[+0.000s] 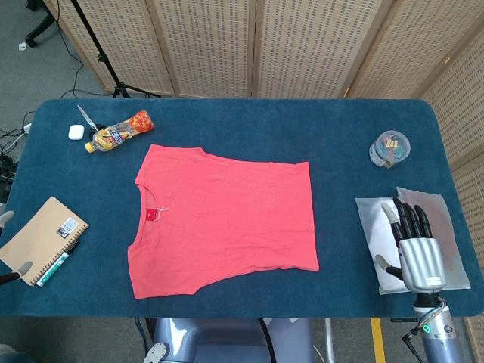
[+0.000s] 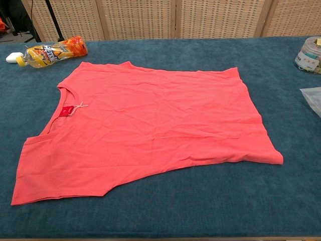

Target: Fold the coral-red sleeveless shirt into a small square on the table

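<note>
The coral-red shirt [image 1: 221, 219] lies flat and unfolded at the middle of the table [image 1: 340, 128], neckline toward the left edge. No fold has been started. The right hand [image 1: 414, 242] hovers open, holding nothing, over a frosted plastic bag near the front right corner. The left hand [image 1: 9, 249] is barely visible at the left edge, cut off; its state cannot be told. Next move calls for gripping a shirt edge.

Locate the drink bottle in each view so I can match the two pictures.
Head view: drink bottle lies upper left, just beyond the coral-red shirt.
Chest view: drink bottle at top left, behind the shirt.
Shared landmark: the shirt's neck tag.
</note>
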